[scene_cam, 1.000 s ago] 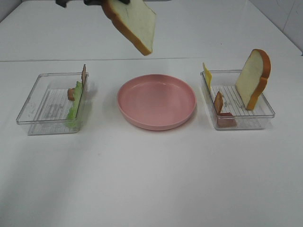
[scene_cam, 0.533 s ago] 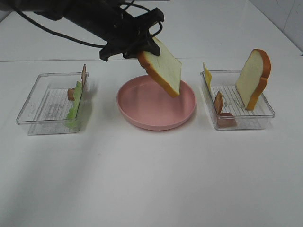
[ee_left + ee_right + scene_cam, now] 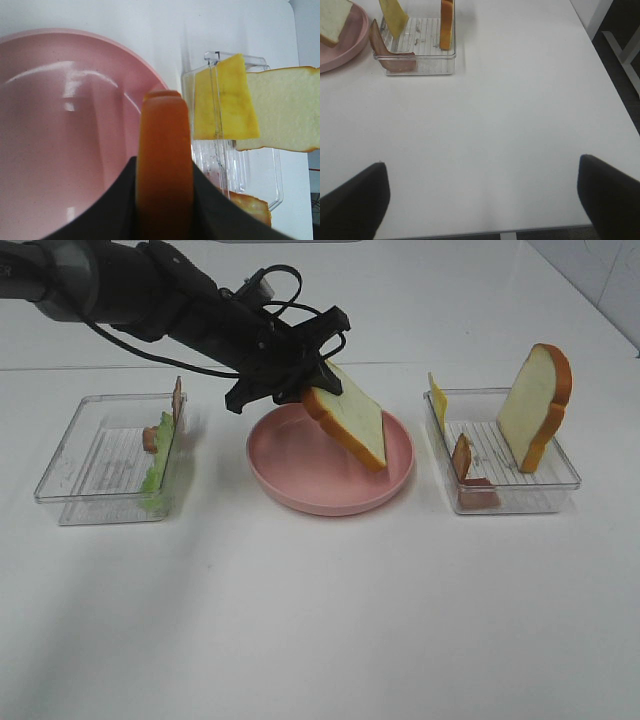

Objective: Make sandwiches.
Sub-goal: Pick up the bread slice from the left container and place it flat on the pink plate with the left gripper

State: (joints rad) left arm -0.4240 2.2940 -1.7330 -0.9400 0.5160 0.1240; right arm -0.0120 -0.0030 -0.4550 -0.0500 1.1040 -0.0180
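Currently, left gripper point(image 3: 300, 380) clamped on the crust edge of one bread slice point(image 3: 352, 422). Slice slopes down from the jaws, lower corner over the pink plate point(image 3: 290, 475) beneath; contact unclear. Right gripper point(image 3: 480, 197) spread wide, empty; clear tray point(image 3: 435, 66) well ahead of it.

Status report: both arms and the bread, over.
Left end effector shut on bread slice, tilted over pink plate, not yet flat. Right end effector open, empty, above bare table. Nothing blocking the plate.
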